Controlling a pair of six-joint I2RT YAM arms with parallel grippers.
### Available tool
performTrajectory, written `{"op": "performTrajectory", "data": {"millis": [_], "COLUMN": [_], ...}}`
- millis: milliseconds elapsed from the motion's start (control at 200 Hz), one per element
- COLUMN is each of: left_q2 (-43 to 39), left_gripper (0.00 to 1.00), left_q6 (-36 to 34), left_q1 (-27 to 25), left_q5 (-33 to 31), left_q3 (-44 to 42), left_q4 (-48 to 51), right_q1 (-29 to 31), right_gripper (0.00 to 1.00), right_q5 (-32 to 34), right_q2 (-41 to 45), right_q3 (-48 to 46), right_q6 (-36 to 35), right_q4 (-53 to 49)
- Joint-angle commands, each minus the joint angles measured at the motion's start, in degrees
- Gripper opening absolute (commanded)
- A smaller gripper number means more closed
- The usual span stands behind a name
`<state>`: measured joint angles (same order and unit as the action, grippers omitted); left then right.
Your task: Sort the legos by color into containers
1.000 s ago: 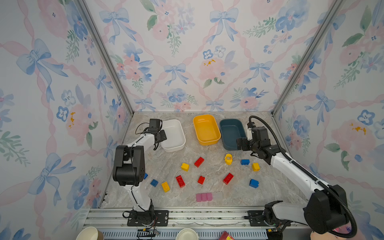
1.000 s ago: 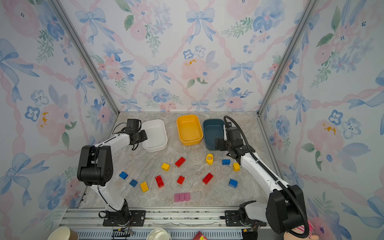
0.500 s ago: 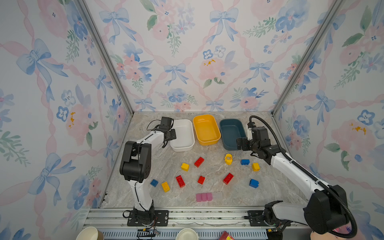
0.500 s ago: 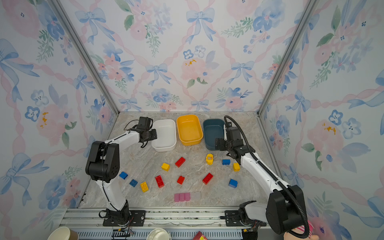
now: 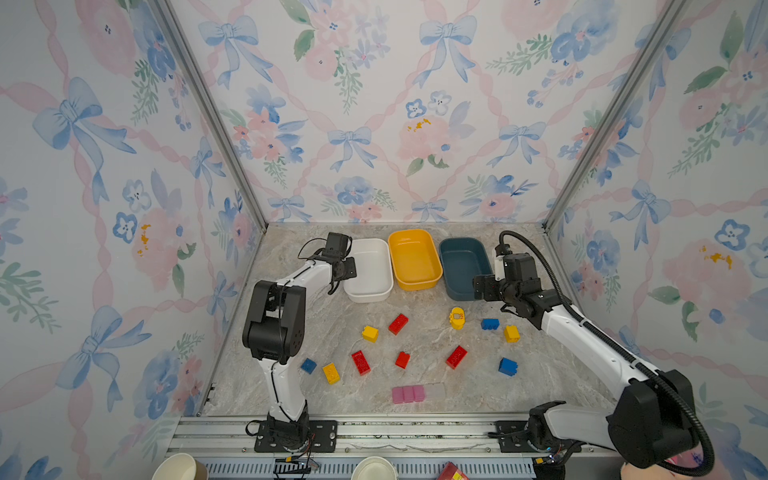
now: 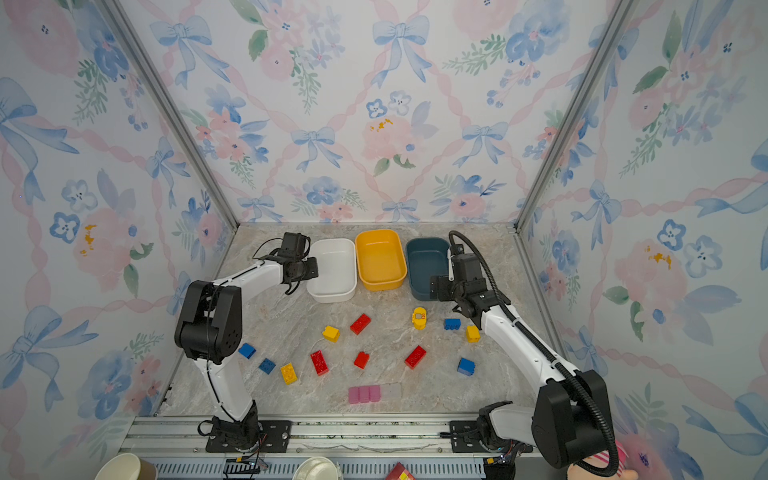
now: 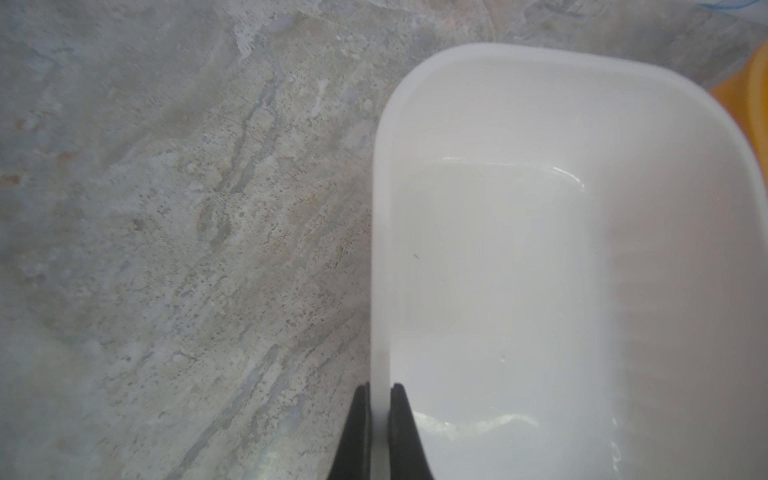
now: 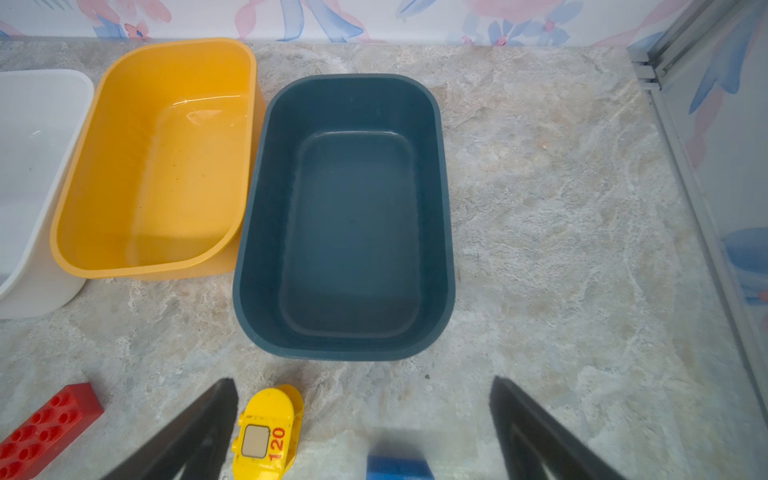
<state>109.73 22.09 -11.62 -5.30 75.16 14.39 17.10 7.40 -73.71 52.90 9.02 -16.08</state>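
My left gripper (image 7: 380,399) is shut on the left rim of the white container (image 7: 540,104), which is empty and sits beside the yellow container (image 5: 415,259) and the teal one (image 5: 463,268). In both top views the left gripper (image 5: 347,270) stands at the white tub's left wall. My right gripper (image 8: 362,388) hangs open just in front of the teal container (image 8: 349,216), over a blue lego (image 8: 399,467). A rounded yellow lego (image 8: 266,432) lies by one finger. Red (image 5: 398,324), yellow (image 5: 369,333) and blue (image 5: 508,366) legos are scattered on the marble table.
A pale pink block strip (image 5: 417,393) lies near the front edge. Paper cups (image 5: 178,467) stand below the metal rail. The enclosure's walls close in at the back and both sides, and a blue brick (image 6: 247,350) lies by the left arm's elbow.
My left gripper has dragged the white container to the right, up against the yellow one. The right arm has stayed still and open.
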Motion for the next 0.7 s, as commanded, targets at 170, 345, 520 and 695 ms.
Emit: {"op": "performTrajectory", "data": {"millis": [170,345,520,695], "left_q2": [2.3,2.9,3.7,4.2], "left_gripper": [0.00,0.00,0.00,0.00], "left_q6": [0.4,0.5,0.7,0.9], "left_q1": [-0.1,-0.2,-0.2,-0.5], "left_q5": [-1.1,-1.4,-0.7,-0.2], "left_q3": [3.1,4.4,5.1,5.1], "left_q4": [1.3,1.3,1.3,1.3], "right_q1": [0.7,0.7,0.7,0.7], "right_gripper": [0.97,0.97,0.97,0.97], "right_q5": [-0.9,-0.9,-0.8,-1.2], "right_q2": [1.8,2.1,1.6,1.1], "right_q3": [-0.3,-0.4,-0.4,-0.4], "right_q6": [1.3,1.1,1.3,1.7], "right_q4": [-0.5,-0.7,-0.5,-0.4]}}
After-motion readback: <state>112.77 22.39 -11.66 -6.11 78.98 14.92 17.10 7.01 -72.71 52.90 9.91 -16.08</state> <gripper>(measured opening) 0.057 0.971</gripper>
